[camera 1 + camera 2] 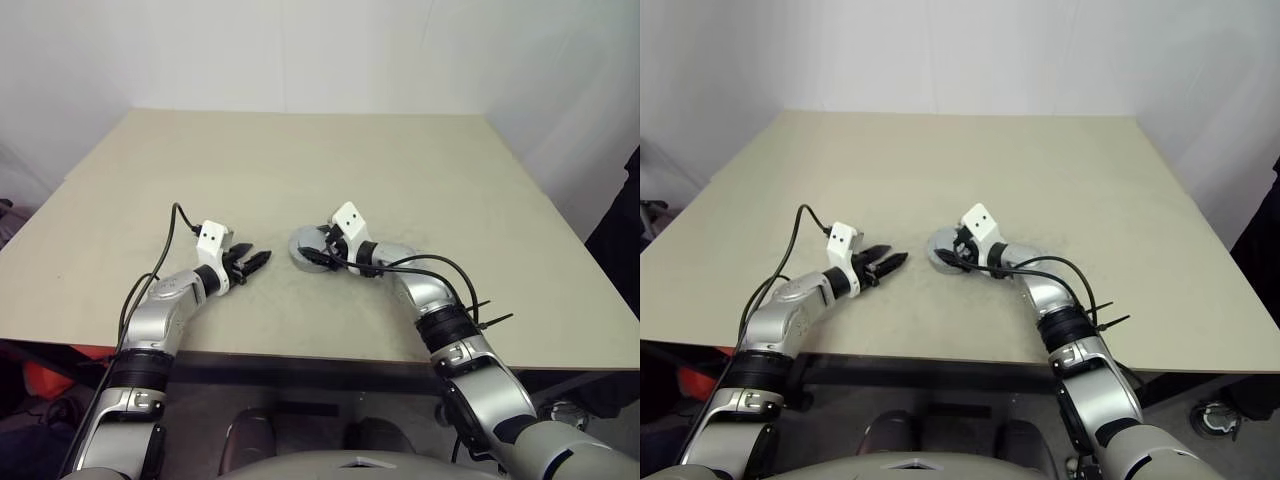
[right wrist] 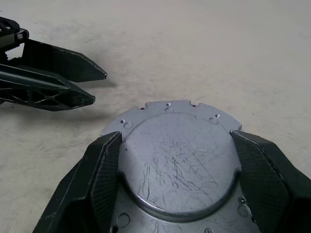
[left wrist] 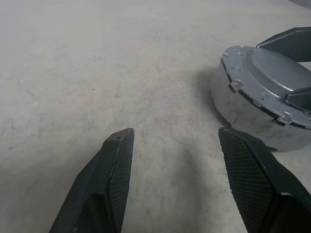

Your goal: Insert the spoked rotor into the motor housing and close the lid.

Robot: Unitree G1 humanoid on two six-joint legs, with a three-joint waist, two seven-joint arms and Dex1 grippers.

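A round silver motor housing [image 3: 238, 104] stands on the table just right of centre, with a grey metal lid [image 2: 180, 160] lying flat on top and a dark seam between the two. The spoked rotor is hidden. My right gripper [image 2: 175, 135] reaches over the housing from the right. Its two black fingers hug the lid's raised centre on both sides with no gap showing. My left gripper [image 3: 175, 133] hovers low over the table a short way to the left of the housing. It is open and empty, and its tips point at the housing.
The beige table [image 1: 400, 170] stretches wide behind and to both sides of the housing. Its front edge [image 1: 300, 352] runs close below both forearms. Black cables loop off both wrists.
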